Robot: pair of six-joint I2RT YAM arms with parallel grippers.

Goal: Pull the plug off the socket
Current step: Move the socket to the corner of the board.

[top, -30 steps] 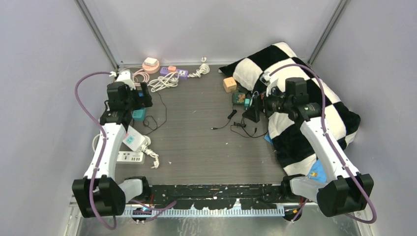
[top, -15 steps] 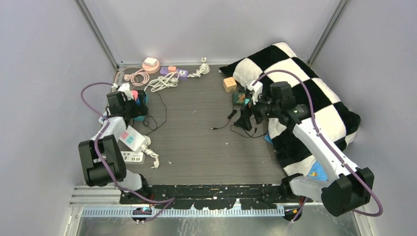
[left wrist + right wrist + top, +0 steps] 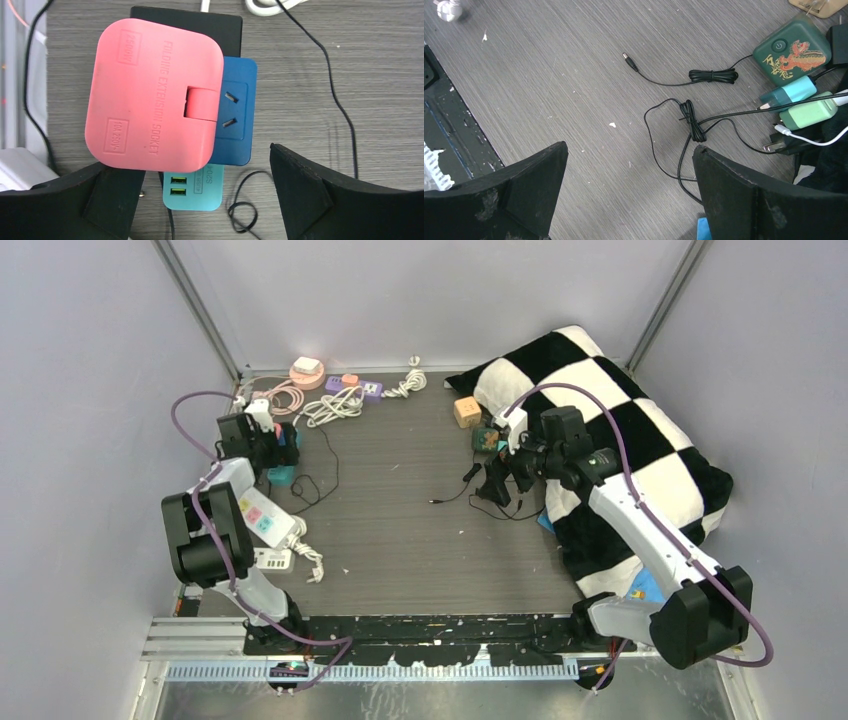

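Observation:
In the left wrist view, a pink folding extension socket [image 3: 152, 95] sits on a dark blue socket block [image 3: 235, 117]. Part of the block's face with one outlet shows. A teal USB block [image 3: 195, 187] and a black adapter [image 3: 200, 22] lie under them. My left gripper [image 3: 190, 160] is open just above this stack, one finger [image 3: 60, 205] under the pink edge and the other finger [image 3: 325, 195] off to the right. In the top view the stack [image 3: 280, 440] is at the back left. My right gripper [image 3: 630, 147] is open and empty over black cables [image 3: 694, 125].
A checkered pillow [image 3: 620, 420] fills the right side. A green dragon box [image 3: 791, 50], a teal charger [image 3: 789, 92] and a green charger [image 3: 806, 114] lie beside the cables. White power strips [image 3: 265, 540] lie front left. Coiled cords and small sockets [image 3: 340, 390] line the back edge.
My left arm has folded back and dropped its wrist low over the pink and blue stack. My right arm has barely moved and stays over the black cables.

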